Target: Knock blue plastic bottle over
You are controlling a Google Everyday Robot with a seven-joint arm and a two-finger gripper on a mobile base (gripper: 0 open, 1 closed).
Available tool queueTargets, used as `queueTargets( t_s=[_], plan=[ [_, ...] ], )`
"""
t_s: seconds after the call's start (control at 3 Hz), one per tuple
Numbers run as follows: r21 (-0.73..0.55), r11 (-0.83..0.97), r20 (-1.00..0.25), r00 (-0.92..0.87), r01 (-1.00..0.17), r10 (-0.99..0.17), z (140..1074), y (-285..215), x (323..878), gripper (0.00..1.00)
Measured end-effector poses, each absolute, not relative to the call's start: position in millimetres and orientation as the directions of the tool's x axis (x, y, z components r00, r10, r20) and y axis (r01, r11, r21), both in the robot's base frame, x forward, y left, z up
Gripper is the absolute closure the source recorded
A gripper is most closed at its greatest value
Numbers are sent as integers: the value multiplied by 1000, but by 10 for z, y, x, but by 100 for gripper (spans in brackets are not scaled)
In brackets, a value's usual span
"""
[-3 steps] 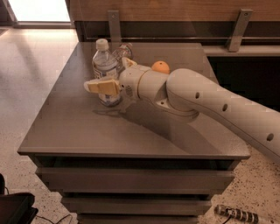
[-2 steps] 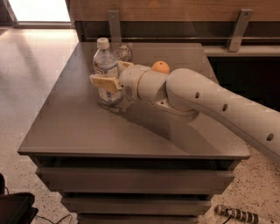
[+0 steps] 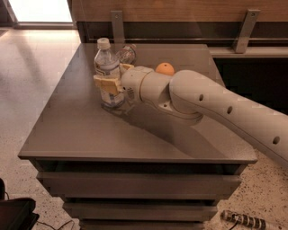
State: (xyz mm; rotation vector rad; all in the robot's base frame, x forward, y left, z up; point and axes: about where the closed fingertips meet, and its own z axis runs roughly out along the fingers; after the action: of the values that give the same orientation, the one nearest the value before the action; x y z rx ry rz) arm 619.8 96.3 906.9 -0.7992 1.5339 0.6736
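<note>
Your cream gripper (image 3: 109, 83) rests against the upright white-capped bluish plastic bottle (image 3: 107, 64), which stands leftward near the tabletop's far-left corner; the gripper is nearly closed and still closing.

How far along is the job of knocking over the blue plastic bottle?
Done: the gripper is at the blue plastic bottle, level with its middle. In hand: closing the gripper around the bottle; contact is unclear. Left: the bottle stands upright on the table, not yet toppled.

Office or lab, it seems: speckled terrazzo floor (image 3: 31, 90), grey drawered table (image 3: 90, 134), wood-panelled wall (image 3: 180, 9); gripper (image 3: 108, 79) near tabletop's far-left corner.
</note>
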Motion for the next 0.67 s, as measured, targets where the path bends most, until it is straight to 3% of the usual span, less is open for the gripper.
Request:
queueTargets(
  t_s=[0.33,0.67],
  plan=[
    [-30,591,-993,-43,-806,-108,9074,982,6190,100],
    [-45,594,-988,-53,-803,-147,9103,891,6194,100]
  ],
)
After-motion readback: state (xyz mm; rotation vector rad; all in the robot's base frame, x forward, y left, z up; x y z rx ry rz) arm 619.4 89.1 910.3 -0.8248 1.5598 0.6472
